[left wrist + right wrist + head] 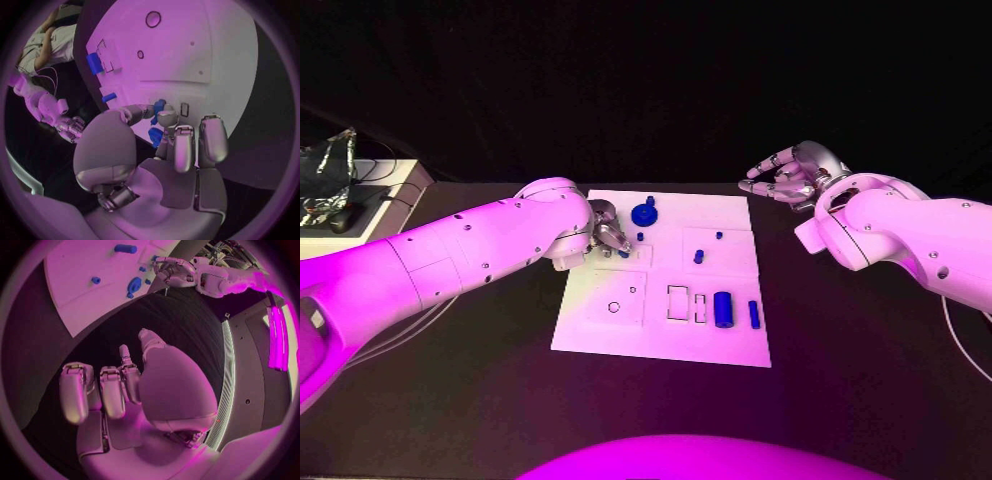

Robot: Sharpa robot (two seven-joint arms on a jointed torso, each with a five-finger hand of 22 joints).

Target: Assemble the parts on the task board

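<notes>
Near edge of board: big blue cylinder (723,309) lies flat by the white board's (661,345) near right part, a thin blue bar (753,315) just to its right, rectangular slots (678,303) just to its left; round hole (613,307) further left.
Left fingers: fingertips (164,118) bunched over a small blue piece (157,107) on the board; second blue bit (155,136) under the fingers. Whether it's actually pinched or only touched: can't tell.
Left hand: hand (606,233) is down on the board's far left part, palm facing down, arm coming in over the left edge of the board.
Next to left hand: blue round piece w/ a stub on top (645,212) just to its right, near the far edge.
Mid board: two small blue pegs, one (698,257) nearer, one tiny (718,235) beyond it, both right of centre, apart from each other.
Right fingers: fingers (114,392) loosely curled, spread apart, nothing betw. them.
Right hand: hand (795,175) is raised off the table beyond the board's far right corner, clear of the board, palm turned up/in.
Table: black top (473,390); board sits mid-table betw. both arms.
Far left: white box w/ cables (358,215) at the table's left edge, well apart from the board.
</notes>
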